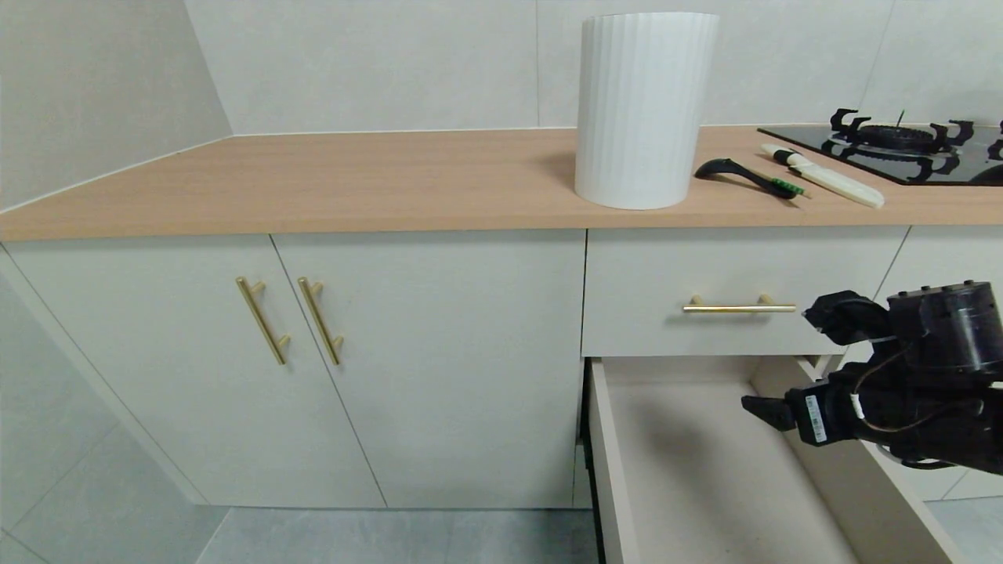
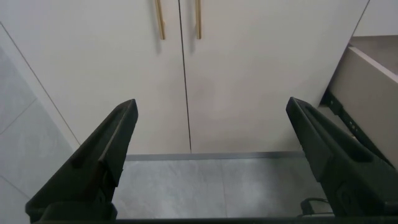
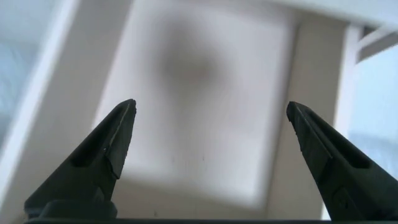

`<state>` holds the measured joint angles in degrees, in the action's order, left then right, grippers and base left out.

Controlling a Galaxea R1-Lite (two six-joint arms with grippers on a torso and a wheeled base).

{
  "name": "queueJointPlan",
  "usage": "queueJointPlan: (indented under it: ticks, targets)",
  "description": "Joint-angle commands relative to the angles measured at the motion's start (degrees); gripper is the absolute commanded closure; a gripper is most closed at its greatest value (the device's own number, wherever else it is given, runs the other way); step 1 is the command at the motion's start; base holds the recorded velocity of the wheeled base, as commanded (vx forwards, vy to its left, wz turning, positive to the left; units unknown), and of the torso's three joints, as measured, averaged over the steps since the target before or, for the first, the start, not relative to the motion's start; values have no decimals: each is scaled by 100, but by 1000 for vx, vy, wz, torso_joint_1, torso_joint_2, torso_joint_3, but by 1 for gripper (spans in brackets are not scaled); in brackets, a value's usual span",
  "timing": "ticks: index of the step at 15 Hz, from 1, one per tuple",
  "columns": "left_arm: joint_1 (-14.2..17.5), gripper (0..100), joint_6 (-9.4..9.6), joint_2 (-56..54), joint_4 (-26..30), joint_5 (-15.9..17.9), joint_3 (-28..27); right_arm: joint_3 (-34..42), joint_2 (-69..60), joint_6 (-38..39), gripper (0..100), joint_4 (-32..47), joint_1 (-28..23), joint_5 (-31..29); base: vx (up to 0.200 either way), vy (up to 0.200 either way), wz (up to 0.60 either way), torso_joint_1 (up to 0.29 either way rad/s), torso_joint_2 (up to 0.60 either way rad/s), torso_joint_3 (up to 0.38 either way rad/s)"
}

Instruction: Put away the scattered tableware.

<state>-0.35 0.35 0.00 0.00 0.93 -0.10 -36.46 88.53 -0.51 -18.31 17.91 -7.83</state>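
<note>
Hanging over the open drawer [image 1: 607, 454], the right gripper [image 1: 780, 360] is spread wide and holds nothing. The right wrist view confirms this, with both fingers apart over the drawer's bare floor [image 3: 205, 124]. The left gripper [image 2: 211, 106] is just as wide open and empty. It sits low in front of the cupboard doors [image 2: 186, 74], with the drawer's side off to its right.

The tableware lies above and beyond the right gripper, on the worktop [image 1: 353, 180] past the shut upper drawer front [image 1: 736, 286]. It consists of a black spoon [image 1: 740, 176], a thin green-patterned stick and a white knife [image 1: 831, 180], just beside each other. All have their long axes slanting from far-left to near-right, and the spoon's bowl is next to a white ribbed canister [image 1: 644, 110].

I judge the right arm the nearer one, and it would need to rise and reach forward. The worktop and utensils appear in the head view, while the wrist views give the clear look at how far each gripper is open.
</note>
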Motion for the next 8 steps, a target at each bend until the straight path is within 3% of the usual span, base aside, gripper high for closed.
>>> queueJointPlan:
  ticks: [1,5,8]
  targets:
    - [0,0,0,9,0,-5,1,60,-389,-10,0,-41,2,0,0,0,0,0,0,0]
    - [0,0,0,9,0,-5,1,60,-468,-19,0,-67,2,0,0,0,0,80,-239,-254]
    - [0,0,0,9,0,4,1,51,-477,-19,0,-67,-7,0,0,0,0,136,-522,-303]
